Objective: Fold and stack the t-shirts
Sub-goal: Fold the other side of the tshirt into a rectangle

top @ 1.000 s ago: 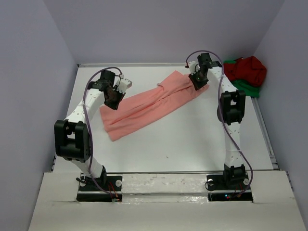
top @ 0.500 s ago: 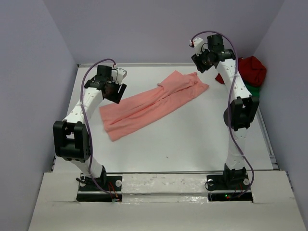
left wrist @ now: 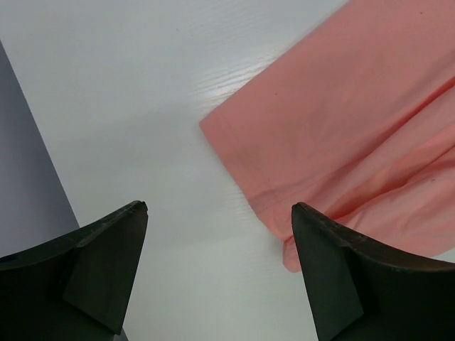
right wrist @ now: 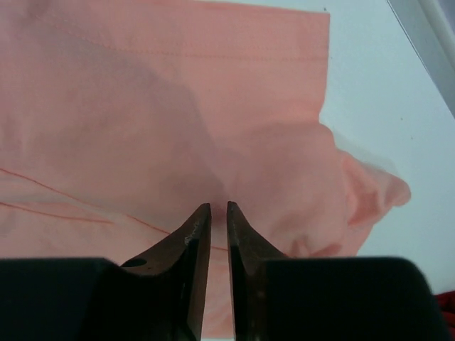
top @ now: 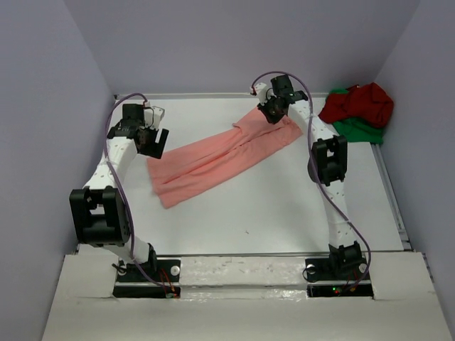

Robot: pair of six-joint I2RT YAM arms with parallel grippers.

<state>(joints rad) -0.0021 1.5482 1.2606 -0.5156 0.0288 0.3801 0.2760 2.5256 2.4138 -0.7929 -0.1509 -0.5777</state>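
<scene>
The salmon-pink cloth t-shirt [top: 227,153] lies stretched out as a long, slanted band on the white table [top: 284,206], one end by each gripper.

The left gripper [top: 146,135] hangs above the table with its jaws spread wide and nothing between them. In the left wrist view, a corner of the shirt [left wrist: 341,128] lies just ahead of the gap between the black fingers [left wrist: 106,263]. The cloth runs away from that corner on the right jaw's side, and its hem passes close by that jaw's tip. Under the left jaw and ahead of it there is only bare table [left wrist: 142,85].

The right gripper [top: 270,110] is down at the shirt's other end, at its far edge. In the right wrist view, its jaws [right wrist: 219,206] are drawn almost together, with only a thin slit between them. Their tips point into a soft, shaded crease of the pink cloth [right wrist: 142,106]. Whether a fold is nipped in that slit cannot be told. Flat cloth with a stitched hem spreads ahead of the tips, and a small bunched lump of it lies off the right jaw's side.

A dark red cloth t-shirt [top: 362,101] lies crumpled on a bright green cloth t-shirt [top: 362,131], well apart from the right gripper's jaws, at the table's edge.
</scene>
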